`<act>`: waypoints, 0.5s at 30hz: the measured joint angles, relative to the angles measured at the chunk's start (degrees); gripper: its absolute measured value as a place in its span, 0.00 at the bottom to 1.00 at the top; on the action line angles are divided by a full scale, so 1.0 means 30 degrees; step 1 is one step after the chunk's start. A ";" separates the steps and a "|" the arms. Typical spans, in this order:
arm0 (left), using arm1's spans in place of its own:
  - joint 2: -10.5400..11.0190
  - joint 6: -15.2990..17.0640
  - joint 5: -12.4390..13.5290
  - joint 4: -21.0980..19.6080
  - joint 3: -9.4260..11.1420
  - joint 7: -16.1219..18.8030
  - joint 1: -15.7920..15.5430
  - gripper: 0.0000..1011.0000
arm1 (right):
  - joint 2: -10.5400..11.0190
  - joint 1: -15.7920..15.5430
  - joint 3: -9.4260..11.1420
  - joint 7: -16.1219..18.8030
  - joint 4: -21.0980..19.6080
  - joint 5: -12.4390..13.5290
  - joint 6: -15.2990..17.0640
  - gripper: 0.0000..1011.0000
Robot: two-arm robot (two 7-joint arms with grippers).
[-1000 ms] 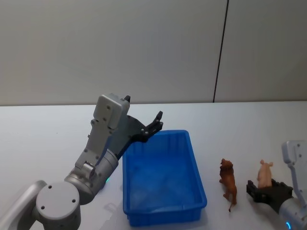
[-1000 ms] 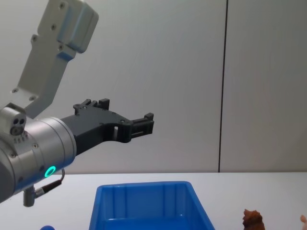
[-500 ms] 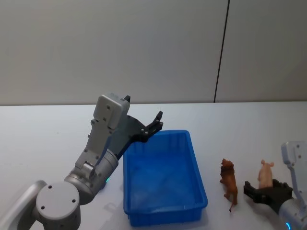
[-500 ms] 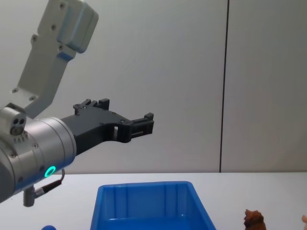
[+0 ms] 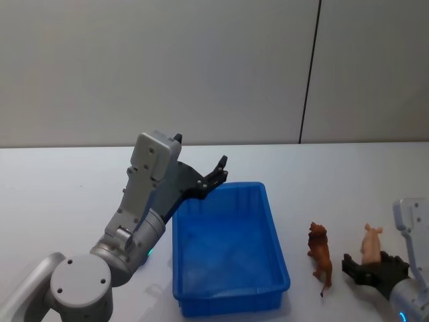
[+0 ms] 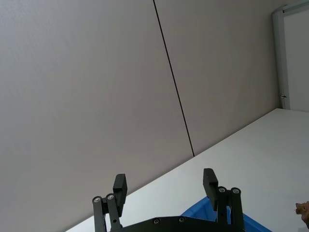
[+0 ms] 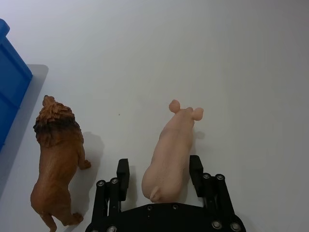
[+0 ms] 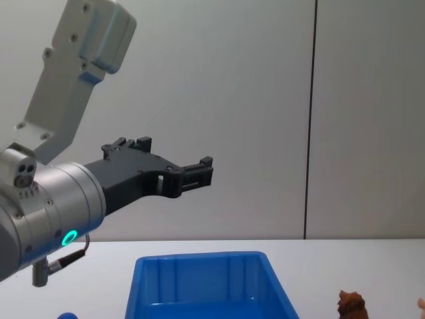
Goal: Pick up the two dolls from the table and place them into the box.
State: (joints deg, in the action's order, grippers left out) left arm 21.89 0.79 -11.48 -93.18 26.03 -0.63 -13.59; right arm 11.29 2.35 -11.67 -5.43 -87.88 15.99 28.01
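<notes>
A reddish-brown lion doll stands on the white table just right of the blue box. Further right is a pink pig doll. My right gripper is open and low at the table, one finger on each side of the pig's rear. My left gripper is open and empty, held in the air over the box's far left corner. The box looks empty.
A small rounded bright blue object peeks in at the bottom edge of the chest view, left of the box, mostly cut off. A grey wall with a dark vertical seam rises behind the table. Bare tabletop lies beyond the box and the dolls.
My right gripper has stayed in place, still straddling the pig. The left arm, the box and the lion have not moved.
</notes>
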 joint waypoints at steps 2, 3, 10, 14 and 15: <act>0.0000 0.0000 0.0000 0.0000 0.0000 0.0000 0.0000 0.99 | 0.0000 0.0000 0.0000 -0.0001 0.0000 -0.0003 0.0000 0.75; 0.0000 0.0000 0.0000 0.0000 0.0000 0.0000 0.0000 0.99 | 0.0000 0.0000 0.0000 -0.0001 0.0000 -0.0003 0.0000 0.70; 0.0001 0.0000 0.0000 0.0000 0.0000 0.0000 0.0000 0.99 | -0.0001 0.0001 0.0000 -0.0001 0.0000 -0.0004 0.0001 0.47; 0.0000 0.0000 0.0000 0.0001 0.0000 0.0000 0.0000 0.99 | 0.0000 -0.0001 0.0000 -0.0001 0.0001 -0.0005 0.0001 0.38; 0.0001 0.0000 0.0000 -0.0001 0.0000 0.0000 0.0000 0.99 | 0.0000 -0.0001 0.0001 -0.0001 0.0000 -0.0005 0.0001 0.37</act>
State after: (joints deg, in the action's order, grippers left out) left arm 21.90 0.79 -11.48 -93.18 26.02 -0.63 -13.59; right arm 11.29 2.35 -11.66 -5.43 -87.88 15.98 28.02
